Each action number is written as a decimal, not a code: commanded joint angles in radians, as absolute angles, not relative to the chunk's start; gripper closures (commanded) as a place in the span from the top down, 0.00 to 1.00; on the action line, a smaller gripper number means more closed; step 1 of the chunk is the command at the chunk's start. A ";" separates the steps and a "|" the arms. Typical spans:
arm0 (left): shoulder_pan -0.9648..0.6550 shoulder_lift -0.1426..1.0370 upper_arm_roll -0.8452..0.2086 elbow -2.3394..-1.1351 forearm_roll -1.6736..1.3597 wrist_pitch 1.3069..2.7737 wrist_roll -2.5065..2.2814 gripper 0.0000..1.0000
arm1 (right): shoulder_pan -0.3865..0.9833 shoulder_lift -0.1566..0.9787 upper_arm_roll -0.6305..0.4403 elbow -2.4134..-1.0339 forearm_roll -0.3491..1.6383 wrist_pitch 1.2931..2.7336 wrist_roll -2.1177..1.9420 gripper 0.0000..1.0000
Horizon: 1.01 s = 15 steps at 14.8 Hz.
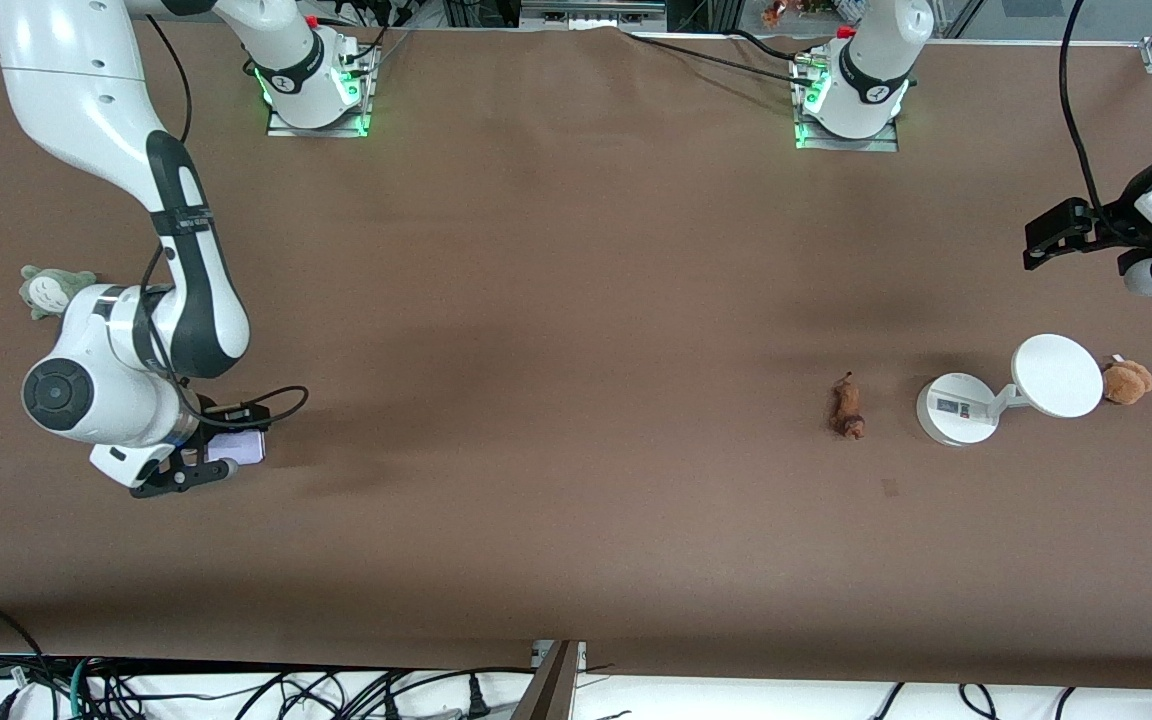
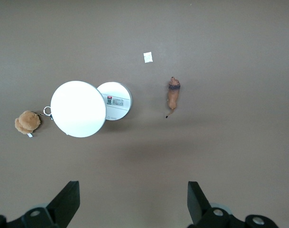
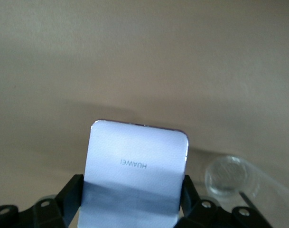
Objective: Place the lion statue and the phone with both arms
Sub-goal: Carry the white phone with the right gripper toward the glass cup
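My right gripper [image 1: 198,466] grasps the phone [image 3: 135,172] near the bench's [image 1: 576,300] right-arm end. The lion statue [image 1: 847,406] lies untouched beside the white stand [image 1: 956,408]; my left gripper [image 2: 130,202] hangs released above.

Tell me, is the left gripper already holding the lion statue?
No. The left gripper hangs open in the air, and the lion statue lies alone on the table below it, beside the white stand.
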State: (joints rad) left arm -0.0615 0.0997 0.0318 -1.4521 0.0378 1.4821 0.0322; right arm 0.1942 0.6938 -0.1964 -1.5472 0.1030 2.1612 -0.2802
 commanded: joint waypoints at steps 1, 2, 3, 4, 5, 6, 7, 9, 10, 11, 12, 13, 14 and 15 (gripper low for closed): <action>-0.064 0.112 0.037 -1.427 0.020 1.477 0.037 1.00 | 0.198 0.709 -0.189 -1.559 0.123 2.218 -0.279 0.12; -0.064 0.112 0.037 -1.428 0.020 1.477 0.037 1.00 | 0.199 0.712 -0.187 -1.559 0.123 2.227 -0.279 0.12; -0.063 0.110 0.037 -1.430 0.020 1.477 0.037 1.00 | 0.201 0.718 -0.187 -1.557 0.124 2.229 -0.279 0.12; -0.064 0.110 0.037 -1.430 0.020 1.477 0.037 1.00 | 0.201 0.725 -0.187 -1.559 0.129 2.241 -0.279 0.12; -0.063 0.110 0.037 -1.430 0.020 1.477 0.037 1.00 | 0.199 0.733 -0.187 -1.559 0.135 2.256 -0.279 0.12; -0.063 0.110 0.037 -1.430 0.020 1.477 0.037 1.00 | 0.201 0.745 -0.187 -1.559 0.137 2.273 -0.279 0.12; -0.063 0.110 0.037 -1.430 0.020 1.477 0.037 1.00 | 0.201 0.756 -0.187 -1.559 0.137 2.289 -0.279 0.13; -0.063 0.110 0.037 -1.431 0.020 1.474 0.037 1.00 | 0.198 0.768 -0.187 -1.559 0.137 2.306 -0.278 0.19; -0.063 0.110 0.037 -1.431 0.020 1.474 0.037 1.00 | 0.196 0.772 -0.187 -1.559 0.138 2.306 -0.279 0.21; -0.063 0.110 0.037 -1.431 0.020 1.474 0.037 1.00 | 0.193 0.781 -0.187 -1.559 0.149 2.306 -0.279 0.21; -0.063 0.110 0.037 -1.431 0.020 1.474 0.037 1.00 | 0.190 0.785 -0.187 -1.557 0.166 2.307 -0.281 0.22; -0.063 0.110 0.037 -1.431 0.020 1.471 0.037 1.00 | 0.192 0.788 -0.187 -1.557 0.182 2.306 -0.282 0.42; -0.063 0.110 0.037 -1.431 0.020 1.468 0.037 1.00 | 0.192 0.788 -0.187 -1.557 0.186 2.306 -0.282 0.73; -0.063 0.109 0.037 -1.431 0.020 1.467 0.035 1.00 | 0.190 0.788 -0.187 -1.557 0.187 2.306 -0.279 0.97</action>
